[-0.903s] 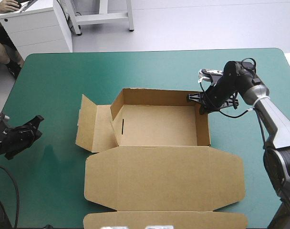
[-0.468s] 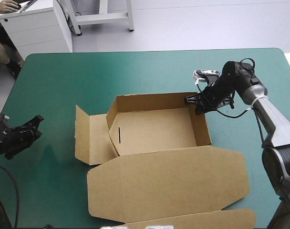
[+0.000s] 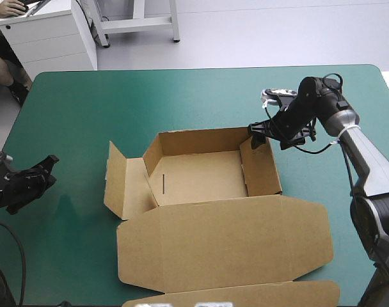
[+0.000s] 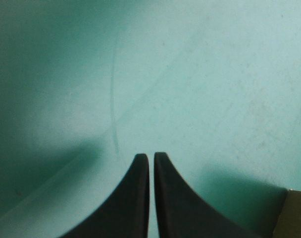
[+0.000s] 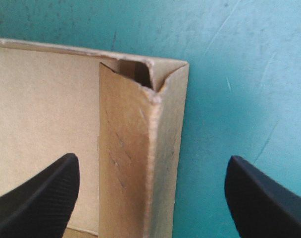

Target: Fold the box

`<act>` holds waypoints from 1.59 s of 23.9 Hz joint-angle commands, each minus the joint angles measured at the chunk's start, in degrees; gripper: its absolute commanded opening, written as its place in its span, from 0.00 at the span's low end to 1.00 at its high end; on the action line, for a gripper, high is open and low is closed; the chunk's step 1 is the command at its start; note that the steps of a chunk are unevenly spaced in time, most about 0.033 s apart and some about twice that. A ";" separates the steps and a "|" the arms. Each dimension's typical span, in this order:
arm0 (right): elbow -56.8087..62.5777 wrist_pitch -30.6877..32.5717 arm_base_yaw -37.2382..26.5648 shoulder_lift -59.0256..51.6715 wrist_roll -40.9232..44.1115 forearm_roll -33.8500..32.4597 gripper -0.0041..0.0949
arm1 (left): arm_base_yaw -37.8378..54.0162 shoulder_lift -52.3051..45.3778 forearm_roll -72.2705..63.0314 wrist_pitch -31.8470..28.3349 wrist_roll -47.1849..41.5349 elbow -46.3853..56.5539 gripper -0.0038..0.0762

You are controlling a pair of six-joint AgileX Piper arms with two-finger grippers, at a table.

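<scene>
- The box (image 3: 201, 179) sits mid-surface as an open tray. Its far wall (image 3: 201, 139) is up, and its lid (image 3: 226, 240) lies flat toward the near edge.
- My right fingers (image 5: 46, 198) stand wide apart at the tray's far right corner. They straddle the doubled right wall (image 5: 125, 163) and grip nothing.
- My left fingers (image 4: 135, 198) are pressed together and empty. They hover over bare teal-green surface (image 3: 182, 96) near its left edge, well apart from the box.
- I judge the board light and stiff between creases, but springy. A wall will likely swing open again unless it is tucked or held.
- The whole sheet should slide easily on the cover, so a one-sided push could skate it.
- The best hold looks to be a pinch on the top edge of a wall near a corner. There the layers back each other and should resist buckling.
- The left flap (image 3: 121, 182) stands half-raised and untucked. My left fingers could take its free edge.
- The flat lid leaves the near side open to approach.
- Beside my left fingers is a sliver of brown board (image 4: 298, 213), and it belongs to the left flap.
</scene>
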 commanded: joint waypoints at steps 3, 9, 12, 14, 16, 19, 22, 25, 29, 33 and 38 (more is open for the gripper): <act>-8.04 2.50 -0.14 -4.50 4.23 -2.84 0.81 | -0.30 -2.09 -1.37 -0.89 0.28 -1.20 0.06; -7.24 2.50 -0.14 -9.65 5.33 -5.47 0.80 | -0.30 -2.09 -1.37 -0.77 0.28 -1.20 0.06; -3.48 2.50 0.47 -14.76 6.83 -9.35 0.80 | -0.30 -2.09 -1.04 -0.89 -0.35 -1.20 0.06; -1.02 2.50 2.25 -17.70 8.02 -12.94 0.80 | -0.30 -2.09 -0.95 -1.12 -0.35 -1.20 0.06; -0.38 2.50 4.29 -19.15 8.92 -12.64 0.80 | -0.30 -2.09 -0.95 -1.12 -0.09 -1.20 0.06; 0.38 2.50 8.14 -18.86 10.73 -13.00 0.80 | -0.30 -2.09 -0.39 -1.12 -0.09 -1.20 0.06; 0.98 2.50 8.45 -15.82 11.82 -13.75 0.80 | -0.30 -2.09 -0.50 -1.12 -0.09 -1.20 0.06; 0.98 2.50 8.45 -11.89 11.57 -13.64 0.80 | -0.30 -2.09 -0.50 -1.12 -0.09 -1.20 0.06; 0.98 2.50 8.45 -7.94 9.97 -13.14 0.80 | -0.30 -2.09 -0.60 -1.12 -0.09 -1.20 0.06; 1.81 2.50 8.45 -6.35 9.44 -13.04 0.80 | -0.30 -2.09 -0.60 -1.12 -0.09 -1.20 0.06; 6.86 1.75 8.45 -6.22 9.44 -15.68 0.79 | -0.30 -2.09 -2.48 -1.25 -0.09 -1.20 0.06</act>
